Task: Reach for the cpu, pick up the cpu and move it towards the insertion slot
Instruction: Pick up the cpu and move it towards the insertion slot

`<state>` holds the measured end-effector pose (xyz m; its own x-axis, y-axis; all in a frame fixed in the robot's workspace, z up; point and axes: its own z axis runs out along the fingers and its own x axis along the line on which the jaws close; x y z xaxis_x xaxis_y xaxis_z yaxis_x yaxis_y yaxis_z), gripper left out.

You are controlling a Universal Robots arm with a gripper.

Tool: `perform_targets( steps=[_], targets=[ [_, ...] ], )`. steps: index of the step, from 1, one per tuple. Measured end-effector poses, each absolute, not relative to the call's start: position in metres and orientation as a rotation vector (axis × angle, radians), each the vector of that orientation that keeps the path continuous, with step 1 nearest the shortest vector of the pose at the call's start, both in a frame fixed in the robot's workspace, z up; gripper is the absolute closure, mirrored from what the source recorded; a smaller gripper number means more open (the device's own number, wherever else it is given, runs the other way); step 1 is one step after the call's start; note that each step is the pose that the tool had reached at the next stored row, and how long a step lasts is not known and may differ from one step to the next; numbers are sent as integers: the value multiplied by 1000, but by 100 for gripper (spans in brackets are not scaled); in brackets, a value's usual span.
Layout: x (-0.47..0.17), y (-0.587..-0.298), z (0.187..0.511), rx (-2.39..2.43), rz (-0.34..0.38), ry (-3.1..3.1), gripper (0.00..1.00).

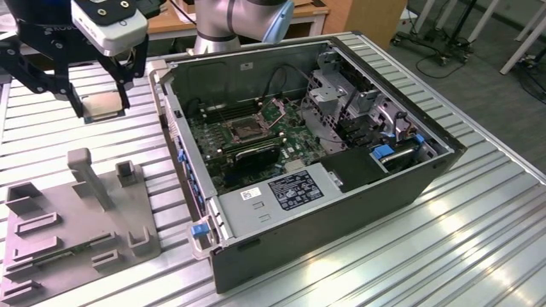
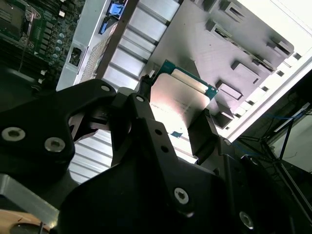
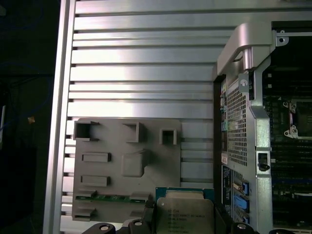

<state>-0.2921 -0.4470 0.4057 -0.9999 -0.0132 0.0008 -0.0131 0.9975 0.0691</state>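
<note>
A: Entry one, the pincer?

B: Pincer (image 1: 101, 105): pinching the cpu (image 1: 104, 109) by two opposite edges, a black finger (image 2: 146, 105) on each side. The chip hangs in the air over the table (image 1: 477, 243), clear of the grey tray (image 1: 140, 211) and on the exterior view's left of the case (image 1: 341, 211).

A: Entry two, the slot?

B: Slot (image 1: 241, 130): silvery frame with a dark centre, on the board inside the open case, well apart from the chip.

A: Handling note for the carry?

B: As I judge it, hold the chip level and the pinch even. The grip is on thin edges, so a tilt could let it slip. Stay high enough to pass over the case wall (image 1: 175, 128).

A: Entry three, surroundings and obstructions?

B: That near wall stands between chip and slot. Beside the slot lie the long black memory slots (image 1: 256, 150), with cables and a metal cage (image 1: 328, 96) beyond. The tray carries upright posts (image 1: 84, 169) below the chip. A blue latch (image 1: 201, 231) sits at the case corner.
</note>
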Motion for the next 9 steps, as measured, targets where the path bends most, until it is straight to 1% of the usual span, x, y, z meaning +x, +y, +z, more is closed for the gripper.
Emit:
perform_targets(
  steps=[9],
  targets=[
    [-290,-447,406,21,-109,-3138,45]
  ],
)
